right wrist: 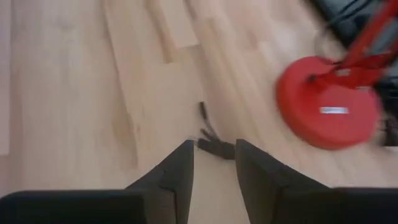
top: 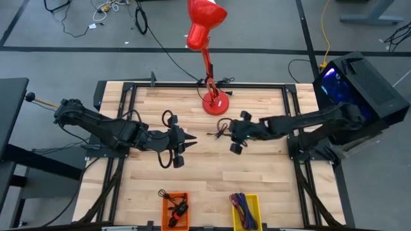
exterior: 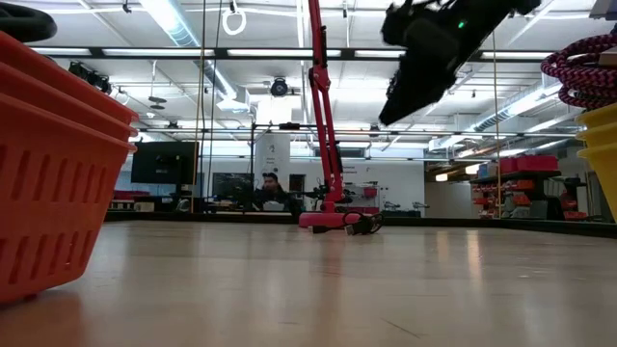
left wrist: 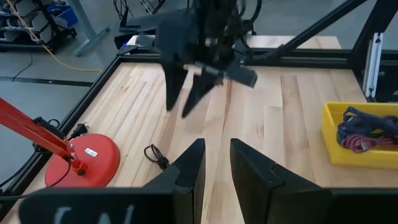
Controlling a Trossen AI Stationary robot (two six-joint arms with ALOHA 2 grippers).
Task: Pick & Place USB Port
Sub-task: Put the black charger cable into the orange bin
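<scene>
Near the high view's centre, a thin black USB cable (top: 221,128) lies curled beside the red lamp (top: 215,102) base; right claw (top: 232,136) hovers over it, fingers parted, empty; left claw (top: 190,140) likewise parted, empty

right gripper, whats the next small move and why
Probably ease the right gripper straight down onto the black cable beside the red lamp base: its fingers stand apart with nothing between them, and the cable's plug end lies just beyond their tips.

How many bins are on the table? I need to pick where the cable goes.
2: an orange bin and a yellow bin, apart along the table's front edge, both holding cables.
</scene>
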